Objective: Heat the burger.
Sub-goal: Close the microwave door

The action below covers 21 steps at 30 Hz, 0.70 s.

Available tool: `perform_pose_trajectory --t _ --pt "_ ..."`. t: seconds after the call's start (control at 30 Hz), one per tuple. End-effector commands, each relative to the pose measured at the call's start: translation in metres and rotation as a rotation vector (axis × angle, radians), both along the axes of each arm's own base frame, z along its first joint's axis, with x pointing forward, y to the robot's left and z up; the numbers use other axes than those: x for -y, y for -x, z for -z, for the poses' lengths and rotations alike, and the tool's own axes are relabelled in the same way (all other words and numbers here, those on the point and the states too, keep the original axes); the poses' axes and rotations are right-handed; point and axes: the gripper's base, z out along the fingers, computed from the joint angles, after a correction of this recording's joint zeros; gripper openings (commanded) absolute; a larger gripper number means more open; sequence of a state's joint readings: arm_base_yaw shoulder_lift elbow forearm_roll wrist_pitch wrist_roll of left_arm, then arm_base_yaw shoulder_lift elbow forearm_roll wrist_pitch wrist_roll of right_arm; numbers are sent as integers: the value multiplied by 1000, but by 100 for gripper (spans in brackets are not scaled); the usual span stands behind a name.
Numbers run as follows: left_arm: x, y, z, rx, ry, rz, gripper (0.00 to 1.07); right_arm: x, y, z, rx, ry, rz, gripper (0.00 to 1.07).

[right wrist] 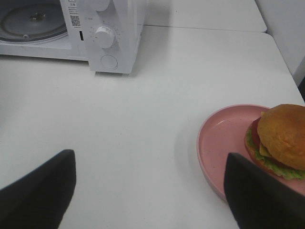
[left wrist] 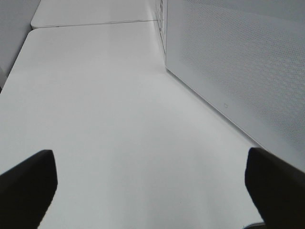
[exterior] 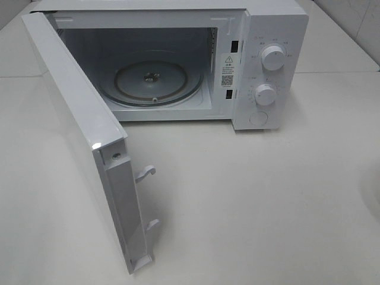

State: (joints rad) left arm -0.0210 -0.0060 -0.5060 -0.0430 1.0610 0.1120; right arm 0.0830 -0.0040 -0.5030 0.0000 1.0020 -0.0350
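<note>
Nearest the right wrist camera, the right gripper hung above the white bench with its jaws spread wide and empty. Just beside one black fingertip sat the tan-bunned burger with lettuce and tomato on its flat pink round plate. A careless closing might have clipped the plate's rim and tipped or slid the burger off. Farther off, the left gripper stood fully open, holding nothing, beside the white microwave's open door; beyond lay the glass turntable.
</note>
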Motion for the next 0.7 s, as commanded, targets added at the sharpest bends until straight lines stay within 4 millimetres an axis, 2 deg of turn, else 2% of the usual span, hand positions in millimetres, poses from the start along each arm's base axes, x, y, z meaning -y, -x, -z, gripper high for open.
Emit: perform_pose_trajectory --t 0.03,0.5,0.57,0.6,0.63,0.7 --pt "0 2 -1 30 11 2 105 0 4 1 31 -11 6 75" --pt "-2 -1 -3 21 14 -30 105 0 4 1 31 -11 6 75" --pt "-2 -14 -18 55 18 -28 105 0 4 1 31 -11 6 75" --pt "-2 -14 -18 55 18 -28 105 0 4 1 31 -11 6 75" --pt "-1 -30 -32 122 -9 -14 104 0 4 1 31 -11 6 75" --pt "-1 -38 -36 156 -9 -10 104 0 4 1 31 -13 7 75"
